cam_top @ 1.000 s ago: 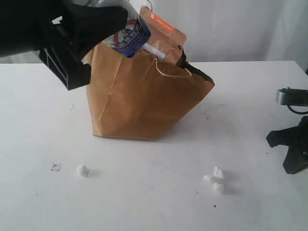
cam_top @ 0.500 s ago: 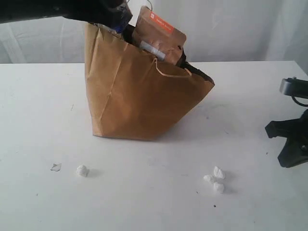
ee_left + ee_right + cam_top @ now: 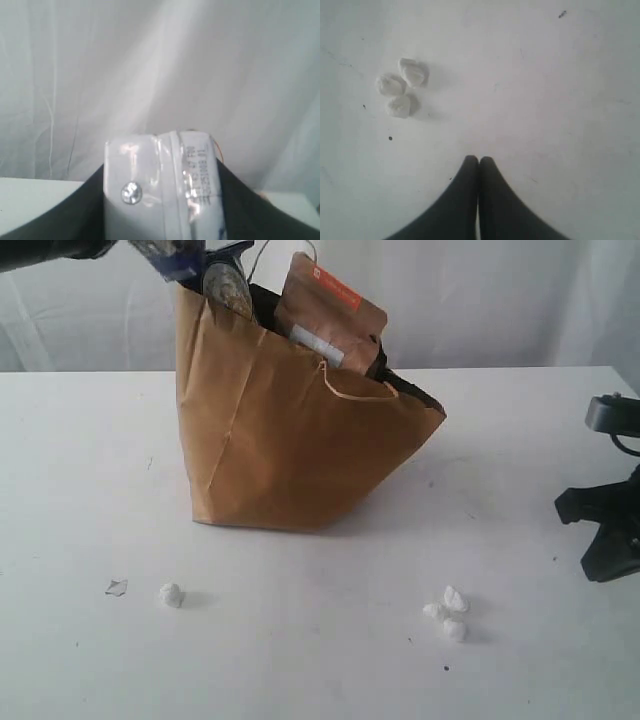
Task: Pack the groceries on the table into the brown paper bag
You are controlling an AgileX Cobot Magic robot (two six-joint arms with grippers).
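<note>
**Packet at the bag mouth, little left to pack**

The left claw pinches a blue-and-white packet, with a dark finger on each side of it. The packet hangs tilted just above the bag, over the left corner of its rim, not yet inside.

The pouch is already in the bag. Its upper half stands out of the mouth, with something pale tucked under it. Another packet, dark blue with a clear window, shows at the left of the mouth; the bag wall hides any other contents.

The right claw is pressed together and empty, over the table well right of the bag.

In front of the bag lie three white lumps. Front-left are a single lump and a scrap.

No groceries lie loose in view.

Judgement: packing is nearly done. Lowering and releasing the packet is probably the last step.
</note>
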